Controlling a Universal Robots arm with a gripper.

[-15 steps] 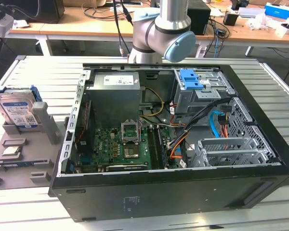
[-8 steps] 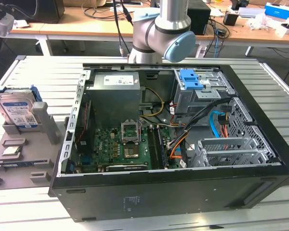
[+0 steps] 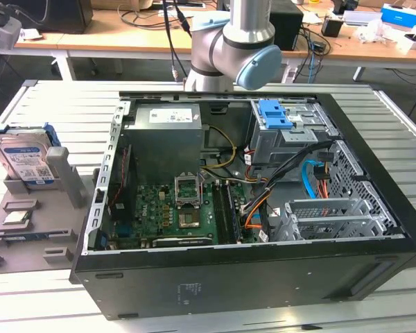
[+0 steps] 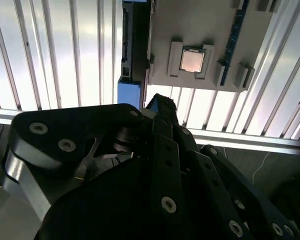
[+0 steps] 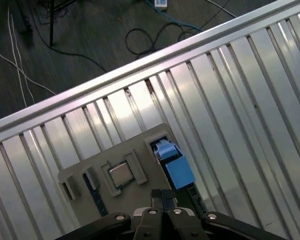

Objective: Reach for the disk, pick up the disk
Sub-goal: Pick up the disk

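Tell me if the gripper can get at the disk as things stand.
Probably yes. In the first wrist view the gripper hangs over the disk, which stands on edge in the grey holder, blue bracket uppermost. Nothing lies between them, so the way down looks free.

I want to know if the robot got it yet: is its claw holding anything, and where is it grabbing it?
Nothing is held. The gripper hangs apart from the disk, which stands in the grey holder.
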